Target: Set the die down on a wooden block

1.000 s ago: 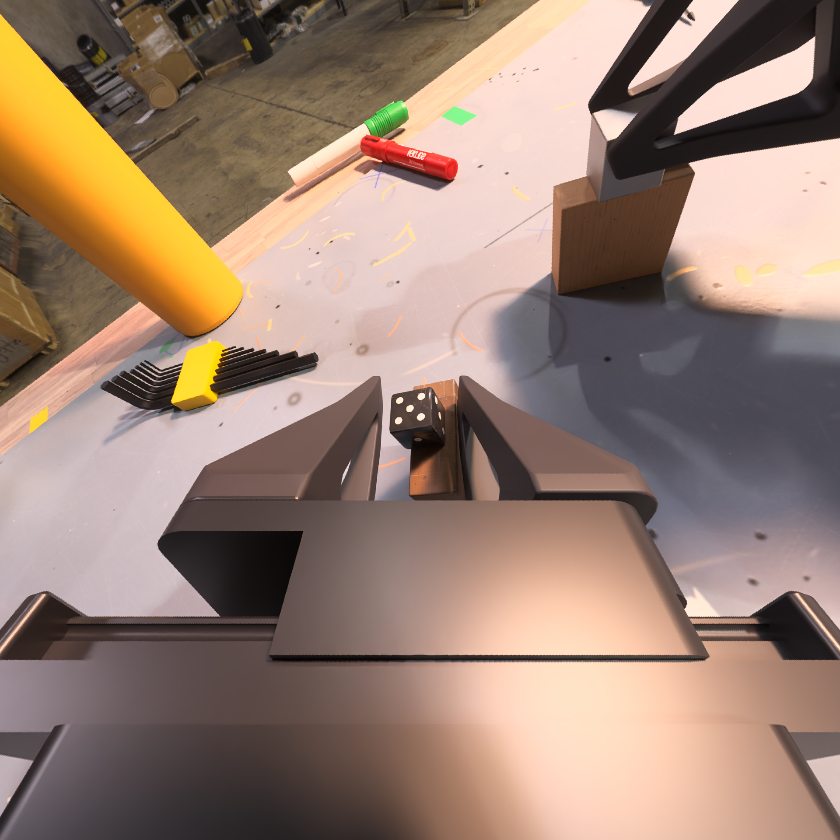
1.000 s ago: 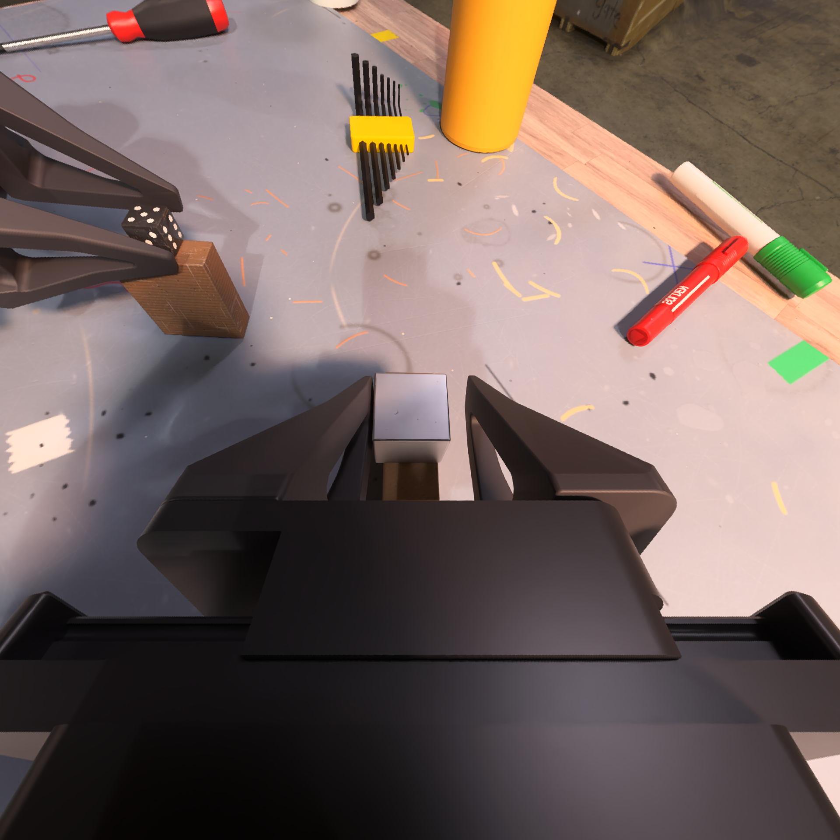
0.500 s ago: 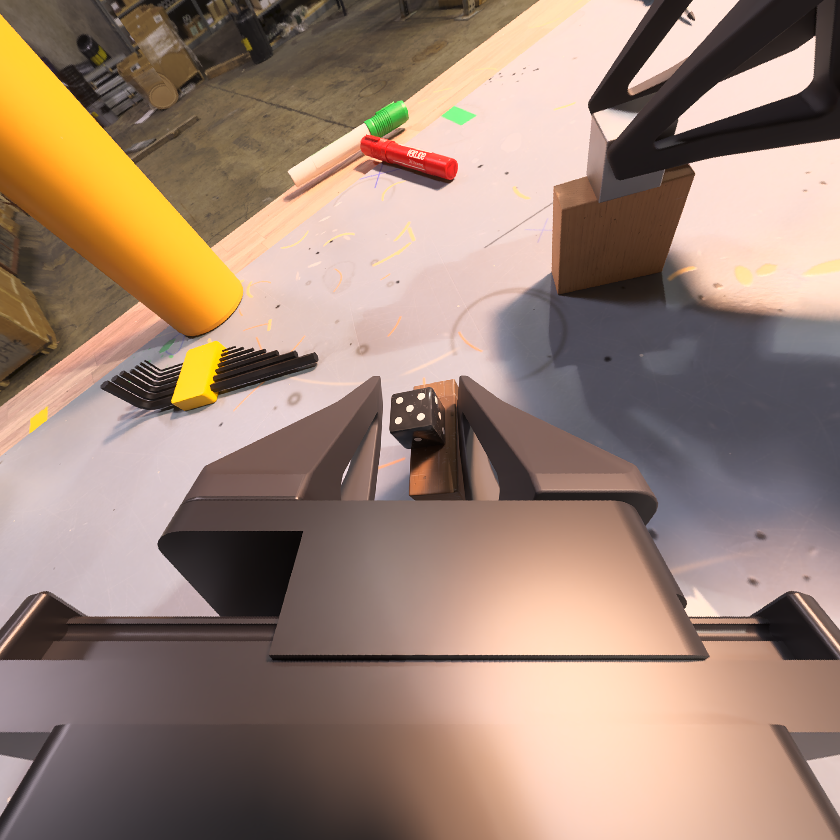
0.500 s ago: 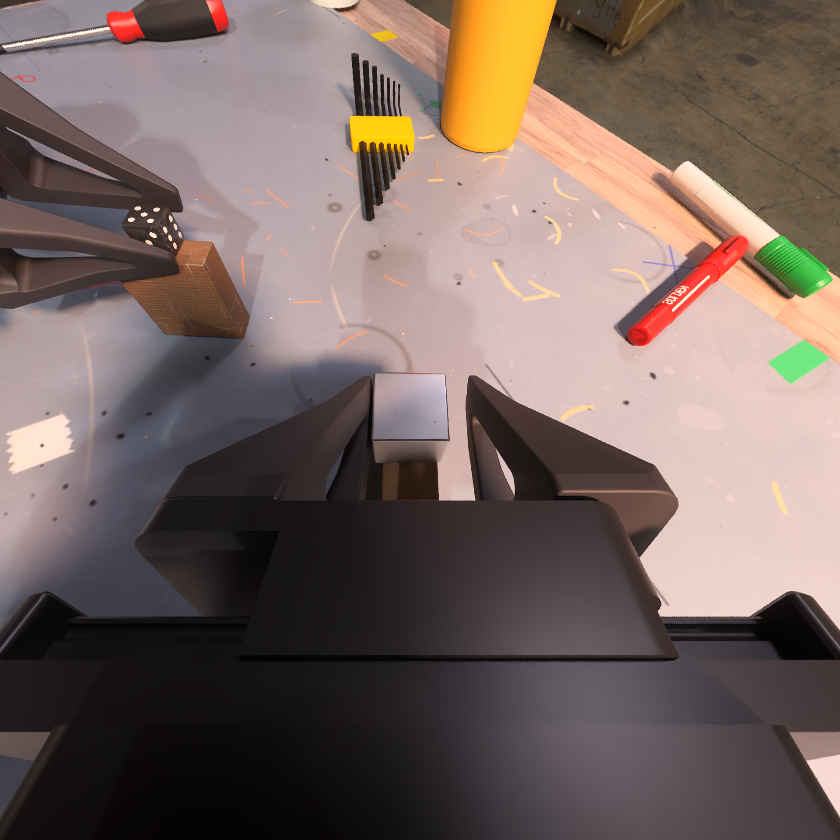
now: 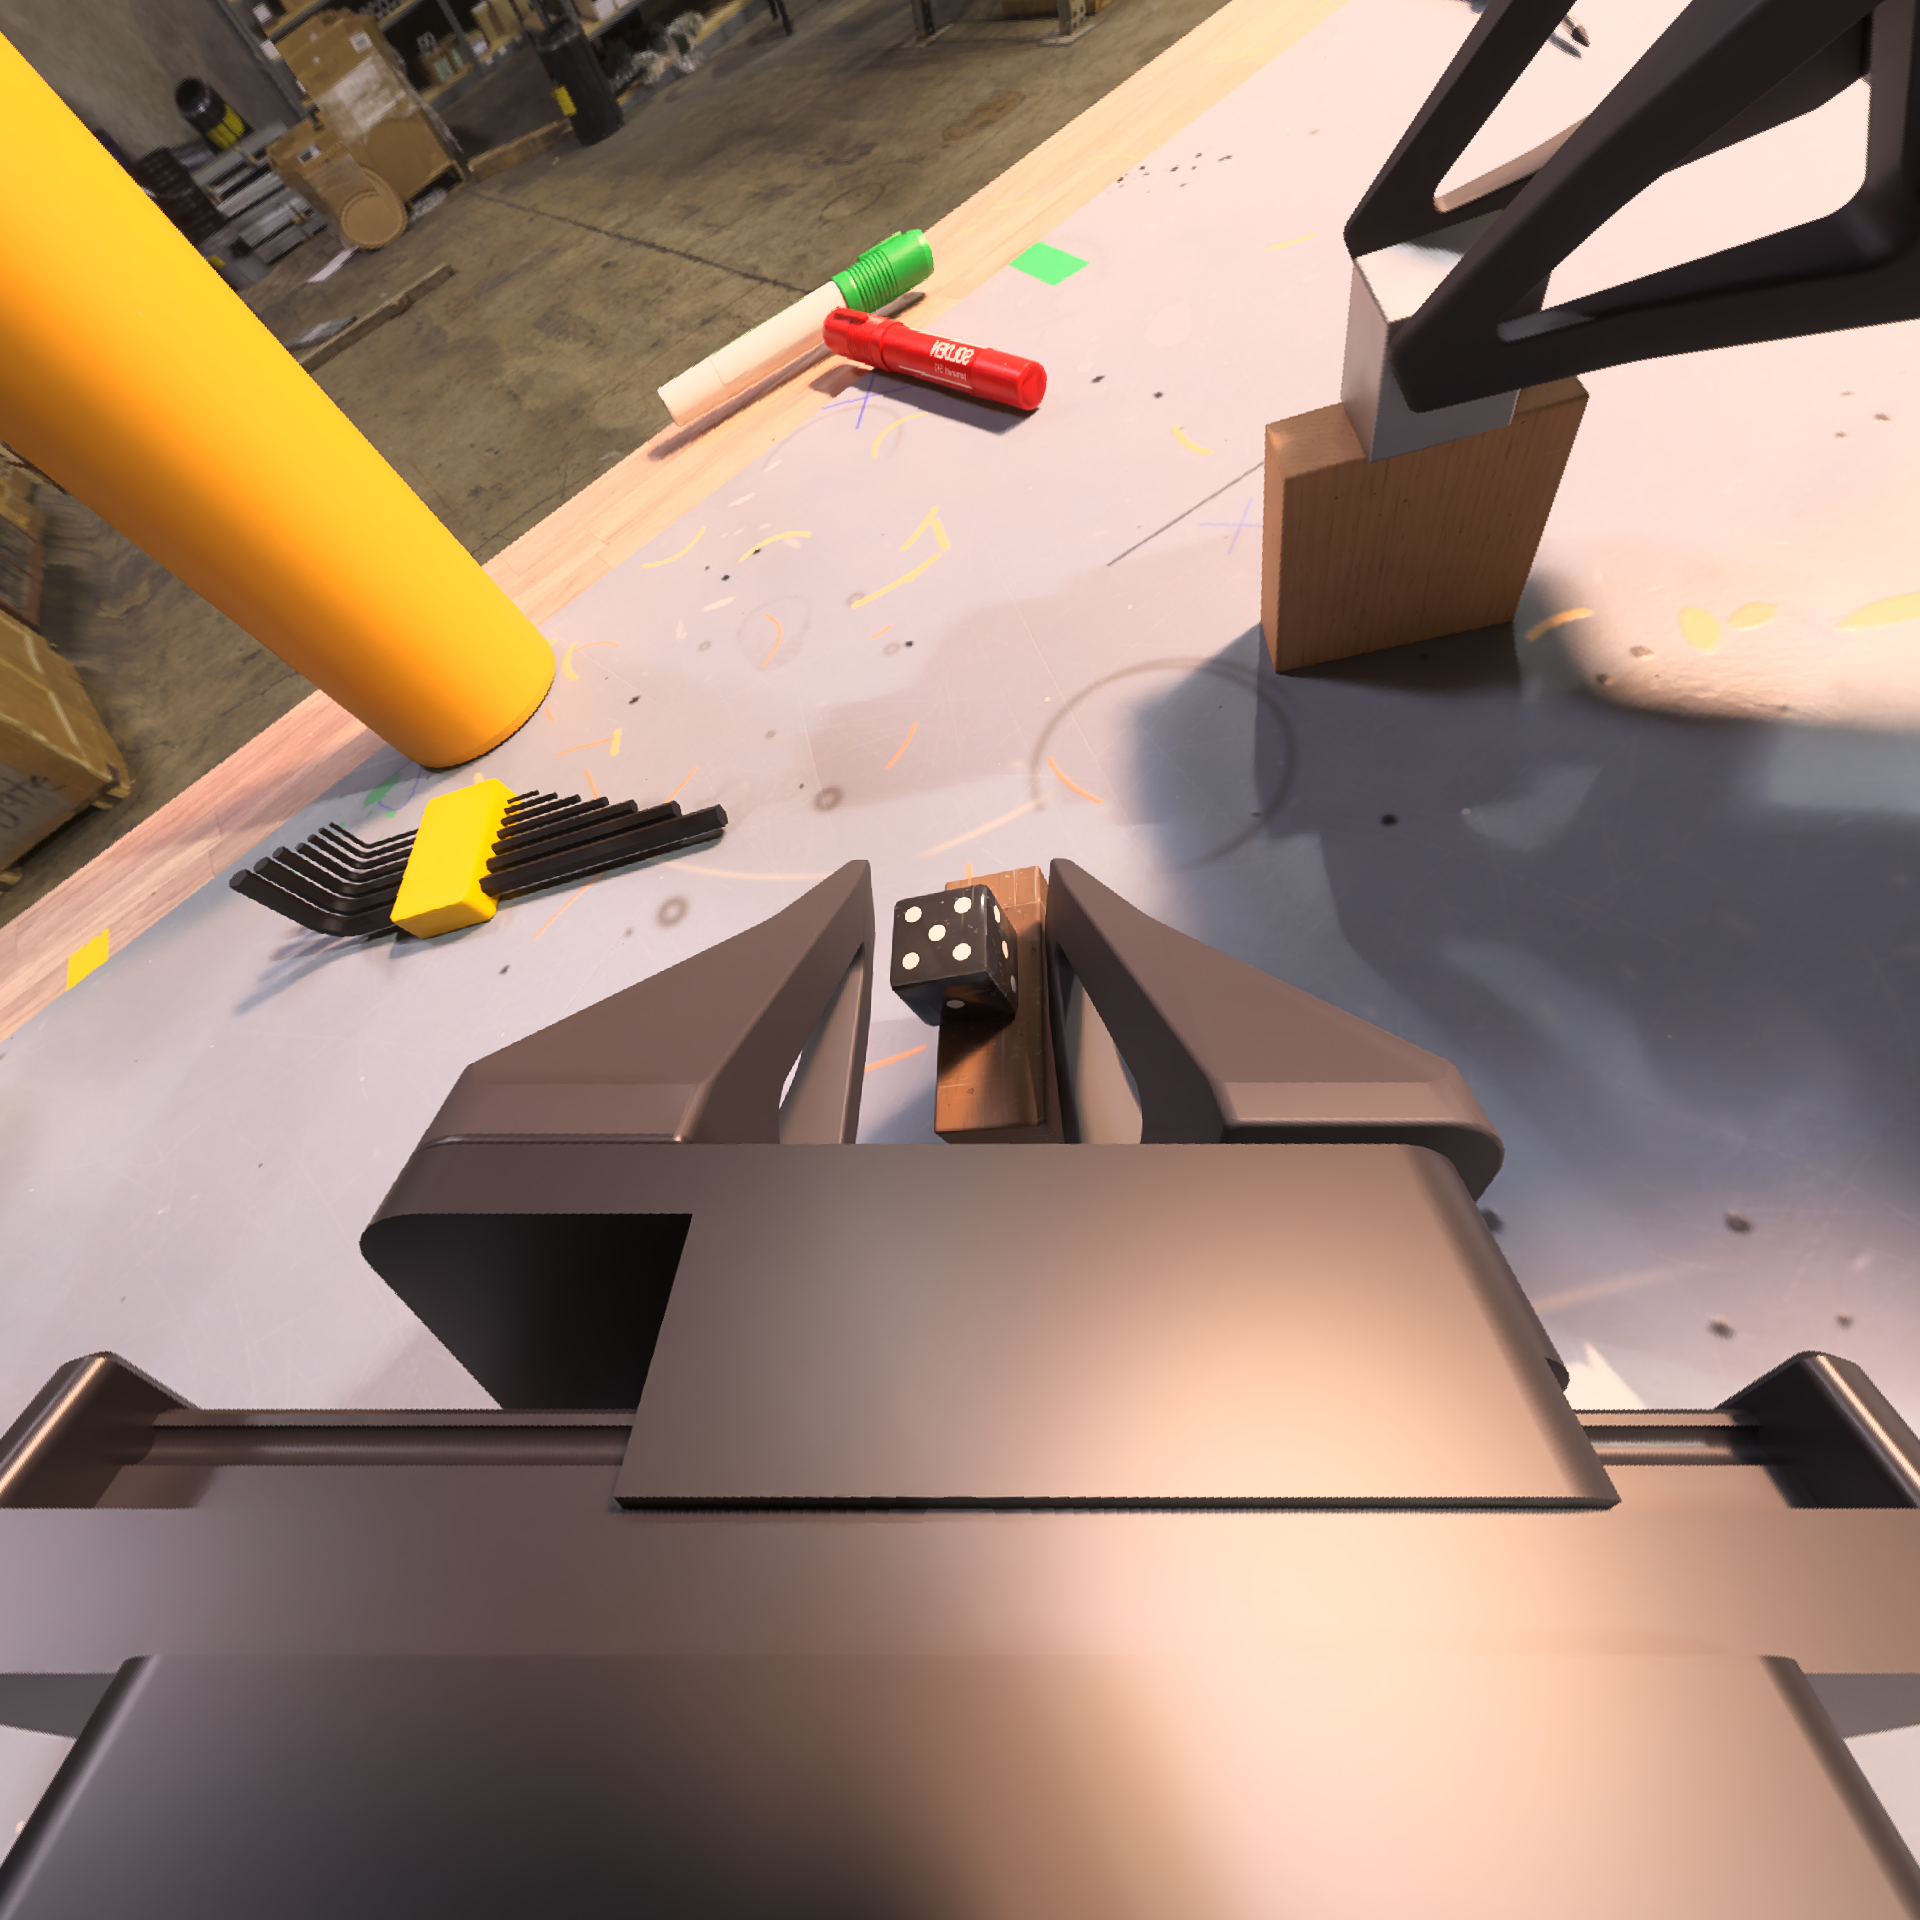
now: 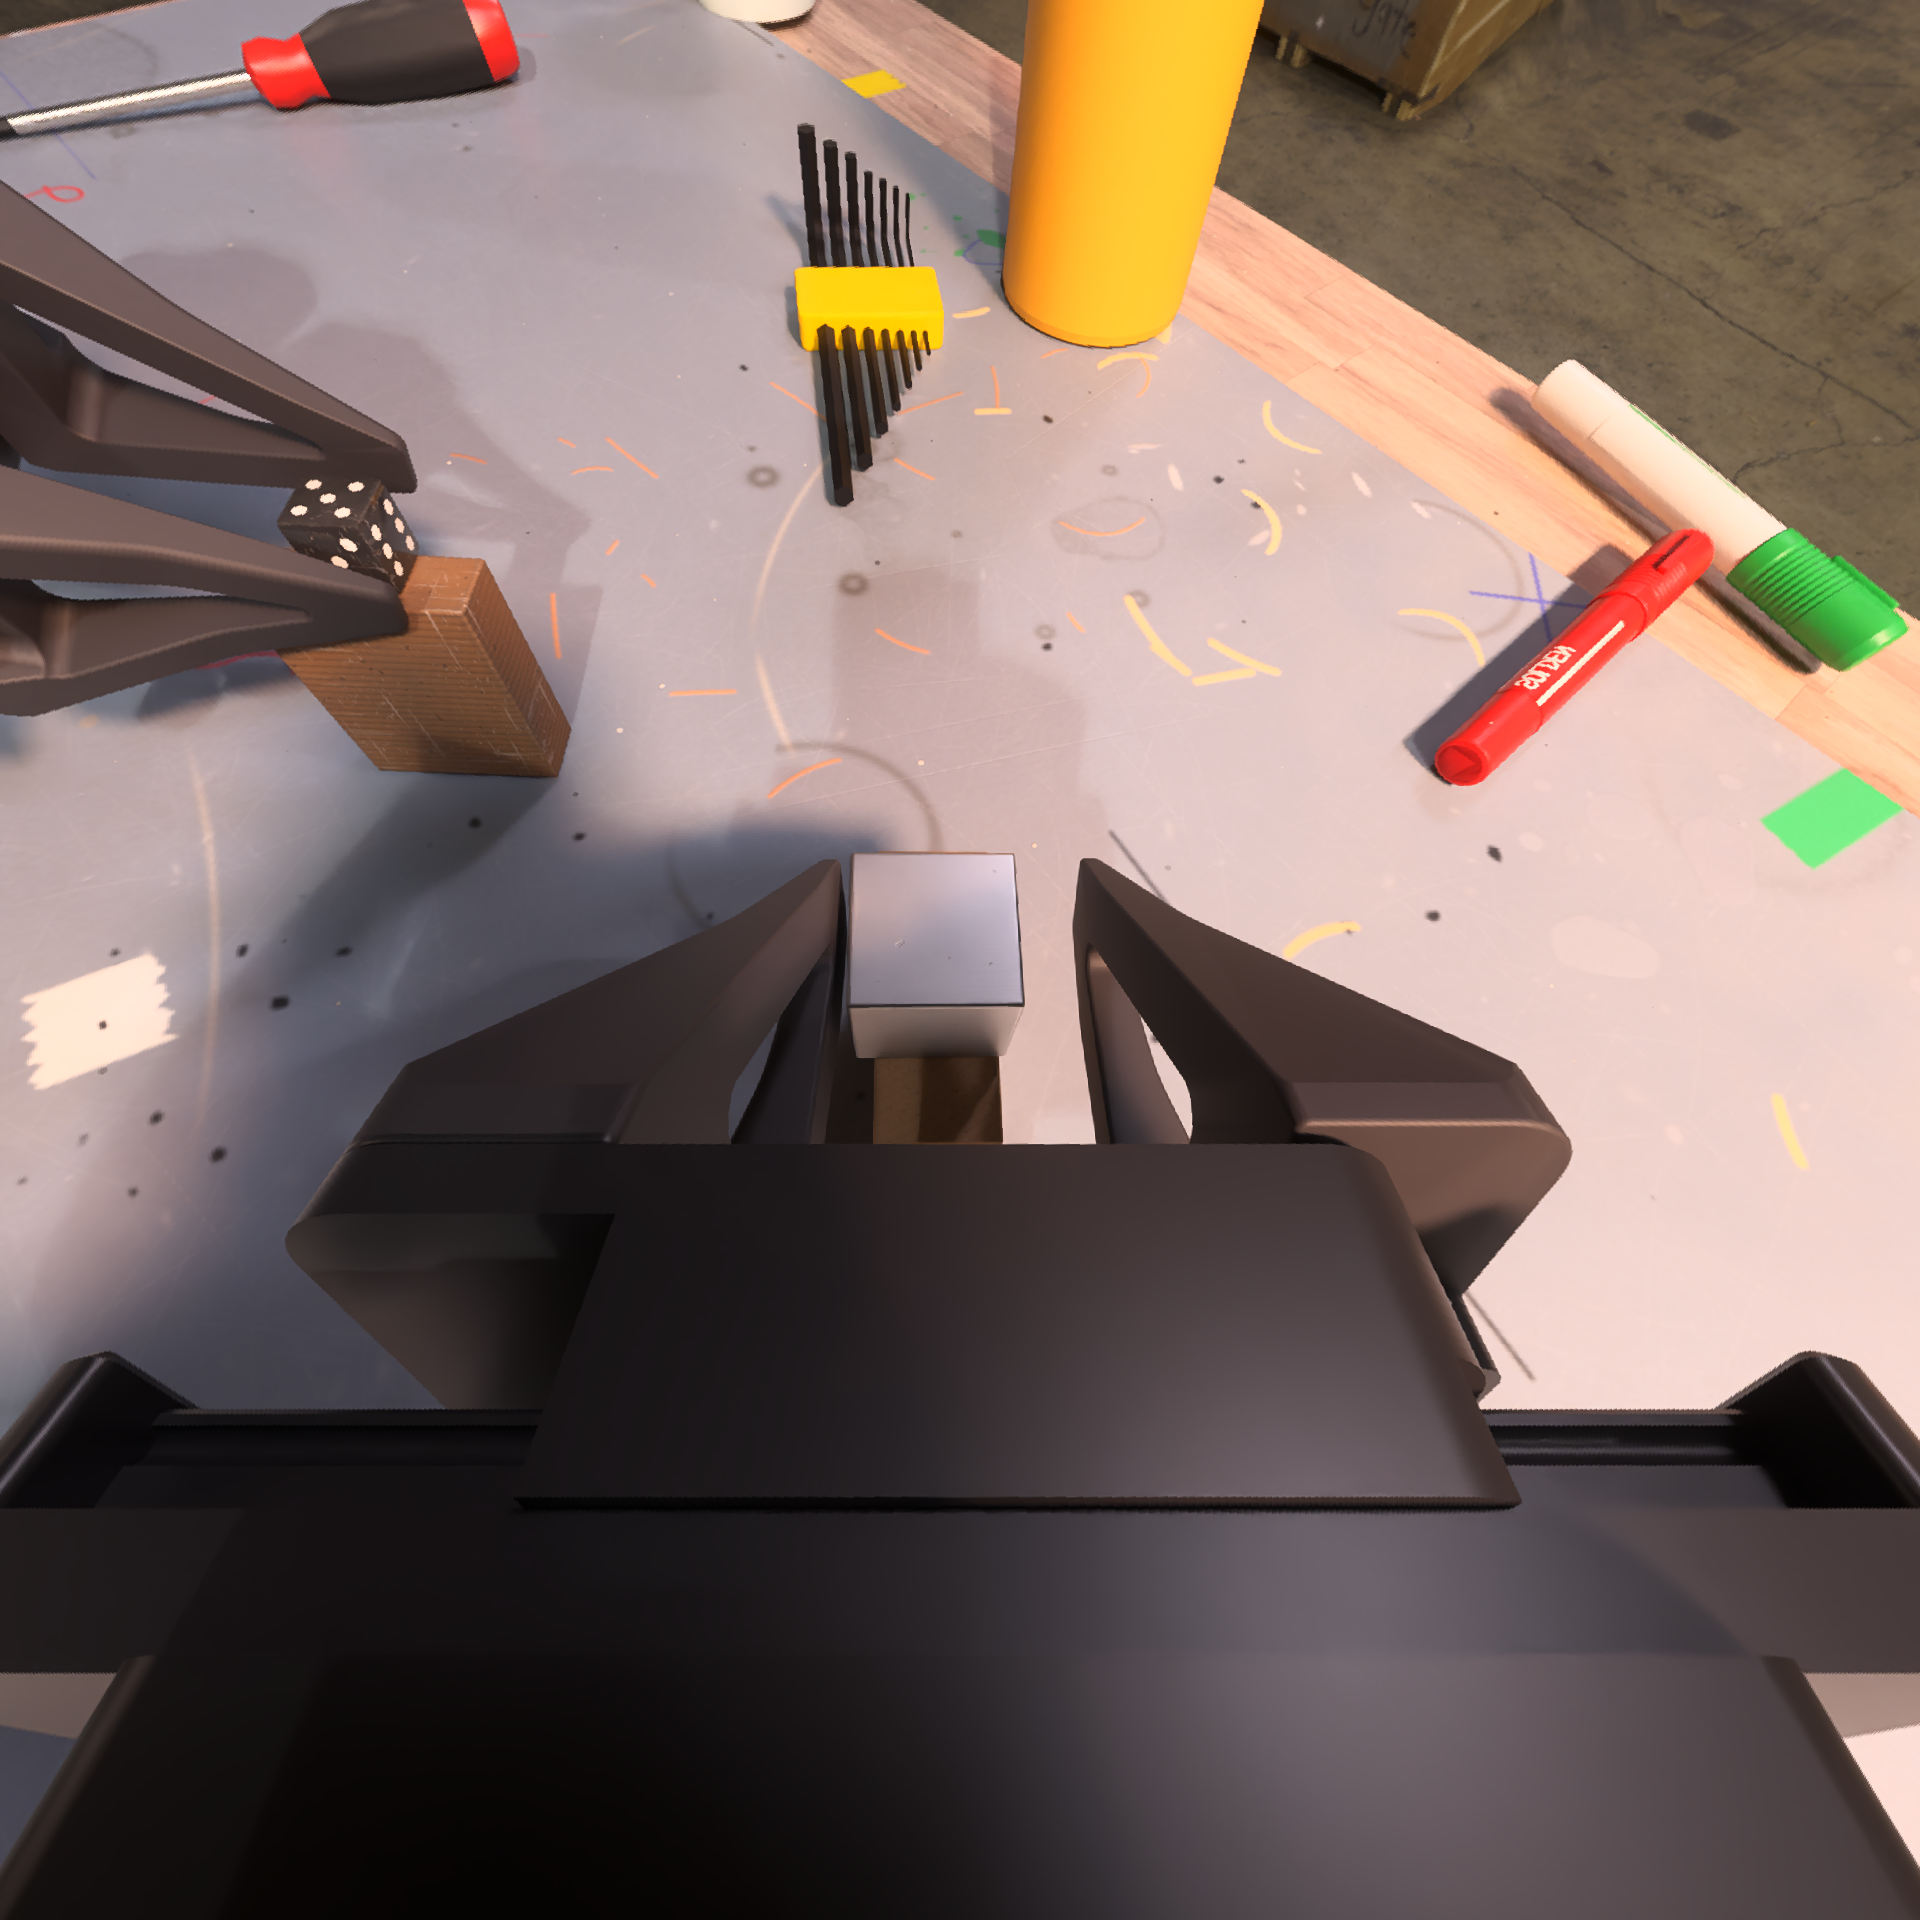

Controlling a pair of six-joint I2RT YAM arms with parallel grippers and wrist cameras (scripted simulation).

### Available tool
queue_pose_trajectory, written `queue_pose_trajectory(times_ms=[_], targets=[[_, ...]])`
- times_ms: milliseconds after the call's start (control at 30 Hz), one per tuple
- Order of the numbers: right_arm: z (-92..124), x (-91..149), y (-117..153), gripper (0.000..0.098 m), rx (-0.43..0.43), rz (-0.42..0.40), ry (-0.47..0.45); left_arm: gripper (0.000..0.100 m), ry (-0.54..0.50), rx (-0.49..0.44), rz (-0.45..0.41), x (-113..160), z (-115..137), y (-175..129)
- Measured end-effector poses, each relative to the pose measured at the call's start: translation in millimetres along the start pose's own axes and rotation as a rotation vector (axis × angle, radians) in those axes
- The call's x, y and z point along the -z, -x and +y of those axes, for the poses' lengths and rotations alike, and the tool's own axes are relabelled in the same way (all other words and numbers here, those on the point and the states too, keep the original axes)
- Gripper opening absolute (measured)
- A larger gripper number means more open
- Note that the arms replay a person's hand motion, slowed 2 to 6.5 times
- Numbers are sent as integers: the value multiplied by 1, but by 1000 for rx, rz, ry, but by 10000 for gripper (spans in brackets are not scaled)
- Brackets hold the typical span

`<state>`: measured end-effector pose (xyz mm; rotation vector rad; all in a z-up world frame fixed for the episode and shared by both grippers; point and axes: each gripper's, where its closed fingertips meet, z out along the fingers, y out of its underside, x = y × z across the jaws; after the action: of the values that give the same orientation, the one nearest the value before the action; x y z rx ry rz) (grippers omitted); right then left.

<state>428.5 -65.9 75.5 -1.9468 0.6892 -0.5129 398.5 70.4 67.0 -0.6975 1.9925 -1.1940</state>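
A black die with white pips (image 5: 954, 951) rests tilted on the top of a dark wooden block (image 5: 992, 1081), overhanging its edge. My left gripper (image 5: 959, 868) is open, with a finger on each side of the die and a small gap on both sides. The right wrist view shows the same die (image 6: 348, 525), block (image 6: 436, 675) and left gripper (image 6: 403, 540). My right gripper (image 6: 960, 864) is open around a silver metal cube (image 6: 935, 935) that sits on a light wooden block (image 5: 1403, 530). That block is mostly hidden under the cube in the right wrist view.
A tall yellow cylinder (image 6: 1122, 156) stands at the table's wooden edge, with a yellow-holdered hex key set (image 6: 868, 307) beside it. A red marker (image 6: 1569, 655) and a green-capped white marker (image 6: 1714, 520) lie near that edge. A red-and-black screwdriver (image 6: 364, 52) lies at the far left.
The die has not moved on the dark block. The right gripper's fingers stand a touch wider. Neither arm has otherwise moved.
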Motion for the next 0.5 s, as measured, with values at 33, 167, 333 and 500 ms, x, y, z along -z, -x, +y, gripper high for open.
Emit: queue_pose_trajectory(times_ms=[33,167,333,500], targets=[[0,0,0,374,0,0,0,281,0,0,0,0,0,0],[0,0,0,376,-2,1,-1,281,0,0,0,0,0,0],[-1,0,-1,377,-4,2,-3,282,0,0,0,0,0,0],[-1,0,-1,377,-4,3,-4,282,0,0,0,0,0,0]])
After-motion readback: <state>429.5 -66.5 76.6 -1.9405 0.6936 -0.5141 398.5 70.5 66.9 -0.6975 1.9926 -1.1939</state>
